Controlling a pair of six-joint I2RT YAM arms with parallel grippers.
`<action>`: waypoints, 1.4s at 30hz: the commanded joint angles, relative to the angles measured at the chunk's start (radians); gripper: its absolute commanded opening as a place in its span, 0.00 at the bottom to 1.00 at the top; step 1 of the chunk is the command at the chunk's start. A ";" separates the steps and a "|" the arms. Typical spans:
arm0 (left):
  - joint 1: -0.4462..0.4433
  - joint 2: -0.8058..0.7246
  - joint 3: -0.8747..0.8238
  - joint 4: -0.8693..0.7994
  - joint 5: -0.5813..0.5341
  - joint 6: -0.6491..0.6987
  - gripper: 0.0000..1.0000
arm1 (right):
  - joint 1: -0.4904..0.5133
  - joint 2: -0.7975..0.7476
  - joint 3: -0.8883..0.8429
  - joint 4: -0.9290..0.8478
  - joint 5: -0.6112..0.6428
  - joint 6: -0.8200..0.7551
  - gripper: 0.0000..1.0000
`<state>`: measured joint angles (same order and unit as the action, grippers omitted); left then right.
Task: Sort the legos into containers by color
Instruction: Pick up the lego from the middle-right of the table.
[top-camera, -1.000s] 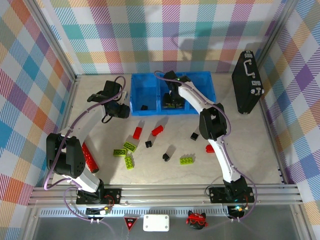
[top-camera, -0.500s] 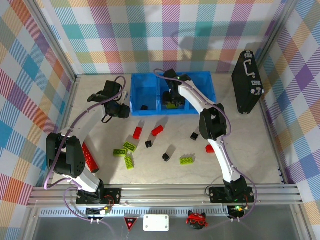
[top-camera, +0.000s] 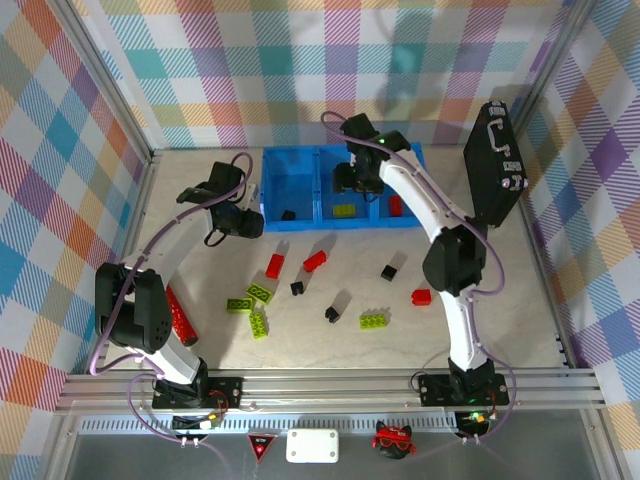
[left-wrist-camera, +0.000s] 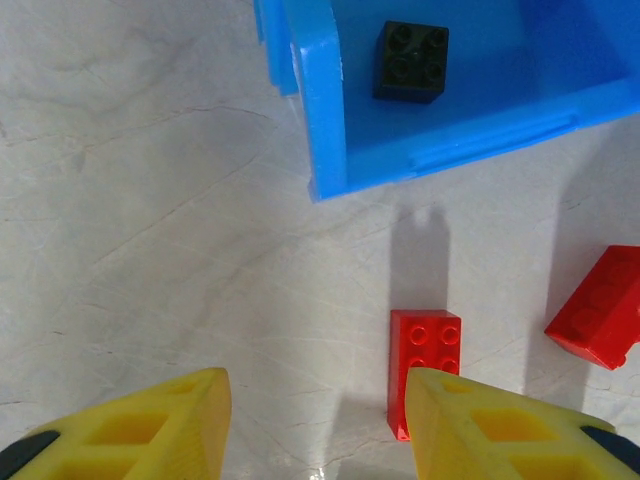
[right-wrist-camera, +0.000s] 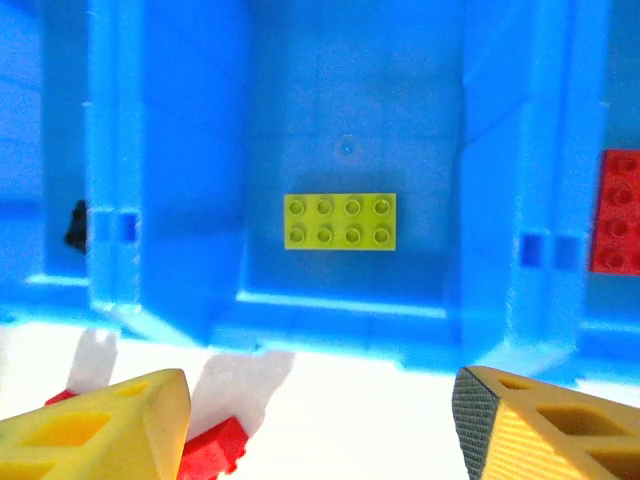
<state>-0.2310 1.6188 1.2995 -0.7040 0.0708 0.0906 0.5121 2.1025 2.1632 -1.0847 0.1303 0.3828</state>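
My left gripper (left-wrist-camera: 315, 412) and right gripper (right-wrist-camera: 320, 420) both gape empty, the left over the pale, veined tabletop (left-wrist-camera: 140, 200), the right over the middle blue bin.
A glossy red brick (left-wrist-camera: 424, 370) with round studs lies just off one of the left gripper's yellow fingers. Beyond it, the smooth blue containers (left-wrist-camera: 325, 120) hold a square black brick (left-wrist-camera: 410, 62). Ahead of my right gripper, a flat lime brick (right-wrist-camera: 340, 221) lies in the middle bin.

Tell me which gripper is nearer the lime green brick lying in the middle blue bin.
Right. The right gripper hangs above the middle bin where the lime green brick lies; the left gripper is over the table beyond the left bin's corner.
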 joint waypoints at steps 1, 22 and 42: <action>0.004 0.026 0.023 -0.014 0.049 -0.014 0.50 | 0.008 -0.065 -0.106 0.017 -0.015 -0.009 0.70; -0.013 0.079 0.049 -0.043 0.089 0.000 0.51 | 0.007 -0.463 -0.826 0.133 0.023 0.090 0.67; -0.013 0.061 0.050 -0.042 0.061 0.003 0.51 | -0.123 -0.674 -1.267 0.197 0.018 0.110 0.69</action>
<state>-0.2398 1.6913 1.3266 -0.7162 0.1402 0.0914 0.4046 1.4403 0.9173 -0.9146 0.1600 0.4900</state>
